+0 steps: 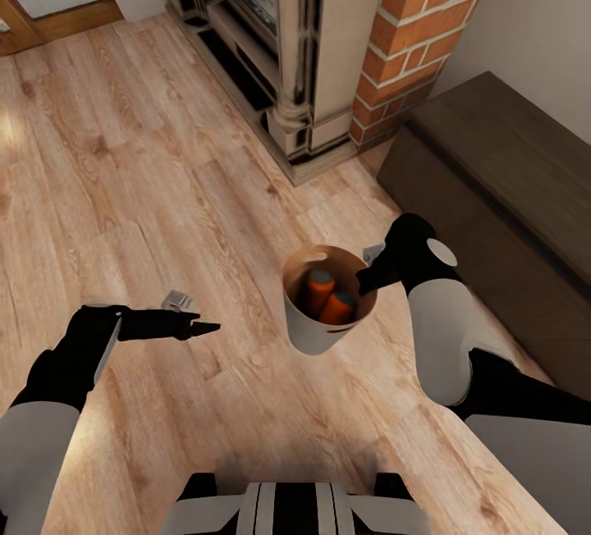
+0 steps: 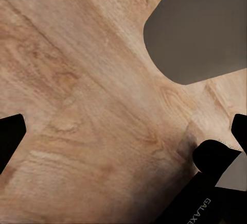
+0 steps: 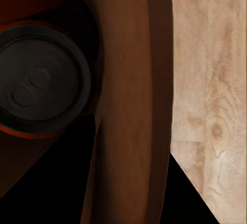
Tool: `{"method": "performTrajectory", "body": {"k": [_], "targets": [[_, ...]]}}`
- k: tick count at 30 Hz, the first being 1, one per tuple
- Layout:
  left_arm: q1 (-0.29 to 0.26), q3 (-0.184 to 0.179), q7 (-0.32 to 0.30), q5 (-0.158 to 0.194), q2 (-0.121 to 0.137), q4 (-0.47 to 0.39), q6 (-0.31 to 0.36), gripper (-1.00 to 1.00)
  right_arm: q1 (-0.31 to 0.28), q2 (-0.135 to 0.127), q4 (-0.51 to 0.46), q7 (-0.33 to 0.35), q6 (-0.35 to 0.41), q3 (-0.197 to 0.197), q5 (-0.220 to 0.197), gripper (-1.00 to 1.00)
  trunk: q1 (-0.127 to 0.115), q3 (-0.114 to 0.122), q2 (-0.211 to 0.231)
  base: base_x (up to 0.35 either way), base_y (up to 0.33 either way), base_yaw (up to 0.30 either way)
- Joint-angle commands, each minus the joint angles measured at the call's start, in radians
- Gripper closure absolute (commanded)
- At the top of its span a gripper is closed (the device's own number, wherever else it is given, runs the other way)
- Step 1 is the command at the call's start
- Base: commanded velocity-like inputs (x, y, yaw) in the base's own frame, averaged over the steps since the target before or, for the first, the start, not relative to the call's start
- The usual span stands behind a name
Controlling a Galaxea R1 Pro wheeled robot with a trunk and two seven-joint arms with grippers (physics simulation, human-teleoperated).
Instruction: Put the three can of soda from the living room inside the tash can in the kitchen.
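The right gripper (image 1: pixel 367 276) hides the tash can (image 1: pixel 316 330) rim at three o'clock, its jaws unreadable; the bin wall covers the lower halves of two orange cans (image 1: pixel 327 295).

Trash can (image 1: pixel 316 330): small round tapered bin, grey outside, brown inside, held clear of the wood floor by the right gripper (image 1: pixel 367 275) clamped on its rim, tilted slightly. It hangs in front of the red-brick fireplace (image 1: pixel 410 43), near its corner.

Two orange soda cans (image 1: pixel 328 297) stand side by side inside the bin, leaning, touching. In the right wrist view one can's dark lid (image 3: pixel 38 80) faces up against the brown inner wall (image 3: pixel 131 105).
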Motion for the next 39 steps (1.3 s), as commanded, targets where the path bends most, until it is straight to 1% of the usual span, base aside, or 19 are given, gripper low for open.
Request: {"method": "performTrajectory", "body": {"k": [1,11,16,19,20,22,25,29,31,32,33,35,38,39], "targets": [[0.001,0.001,0.001,0.0,0.0,-0.001,-0.001,-1.0,0.001,0.0,0.0,0.002,0.011,-0.001,-0.016,1.0,0.0,0.0,0.0,-0.249,0.188,0.0],[0.002,0.004,-0.003,0.002,0.0,-0.042,0.001,-1.0,0.001,0.001,0.001,0.002,0.011,0.0,-0.016,1.0,0.0,0.0,0.0,-0.265,0.218,0.0],[0.002,0.005,-0.003,0.002,0.0,-0.045,0.001,-1.0,0.003,-0.001,0.001,0.003,0.011,0.0,-0.016,1.0,0.0,0.0,0.0,-0.254,0.205,0.0],[0.002,0.005,-0.003,0.002,0.0,-0.045,0.001,-1.0,0.003,-0.001,0.0,0.003,0.011,-0.001,-0.016,1.0,0.0,0.0,0.0,-0.089,0.066,0.0],[0.002,0.005,-0.003,0.003,0.0,-0.045,0.001,-1.0,0.003,-0.003,0.0,0.003,0.011,-0.002,-0.016,1.0,0.0,0.0,0.0,-0.034,0.025,0.0],[0.003,0.004,-0.003,0.002,-0.001,-0.044,0.002,-1.0,0.003,-0.012,-0.001,0.003,0.011,-0.003,-0.016,1.0,0.008,-0.006,-0.014,-0.02,0.015,0.0],[0.003,0.003,0.0,0.001,-0.001,-0.044,0.004,-1.0,0.004,-0.035,-0.002,0.002,0.011,-0.006,-0.016,1.0,0.019,-0.016,-0.035,-0.008,0.006,0.0],[0.003,0.001,0.005,-0.003,-0.001,-0.044,0.005,-1.0,0.004,-0.045,-0.002,-0.012,0.011,-0.043,-0.015,1.0,0.034,-0.028,-0.063,-0.002,0.001,0.0],[0.003,-0.001,0.008,-0.007,-0.001,-0.044,0.005,-1.0,0.004,-0.047,-0.001,-0.071,0.011,-0.061,-0.017,1.0,0.042,-0.034,-0.077,0.0,0.0,0.0],[0.003,-0.001,0.009,-0.008,-0.001,-0.044,0.005,-1.0,0.004,-0.048,-0.001,-0.09,0.011,-0.076,-0.019,1.0,0.046,-0.038,-0.084,0.0,0.0,0.0],[0.003,-0.001,0.009,-0.009,-0.001,-0.044,0.006,-1.0,0.004,-0.048,-0.001,-0.103,0.011,-0.093,-0.022,1.0,0.05,-0.041,-0.091,0.0,0.0,0.0],[0.003,-0.001,0.01,-0.009,-0.001,-0.044,0.005,-1.0,0.004,-0.049,-0.001,-0.116,0.011,-0.116,-0.026,1.0,0.057,-0.047,-0.105,0.0,0.0,0.0],[0.003,-0.001,0.009,-0.008,-0.001,-0.044,0.004,-1.0,0.004,-0.049,-0.001,-0.122,0.011,-0.125,-0.027,1.0,0.069,-0.056,-0.126,0.0,0.0,0.0],[0.003,-0.001,0.009,-0.008,-0.001,-0.044,0.004,-1.0,0.004,-0.049,-0.001,-0.123,0.011,-0.126,-0.027,1.0,0.069,-0.056,-0.126,0.0,0.0,0.0]]}}
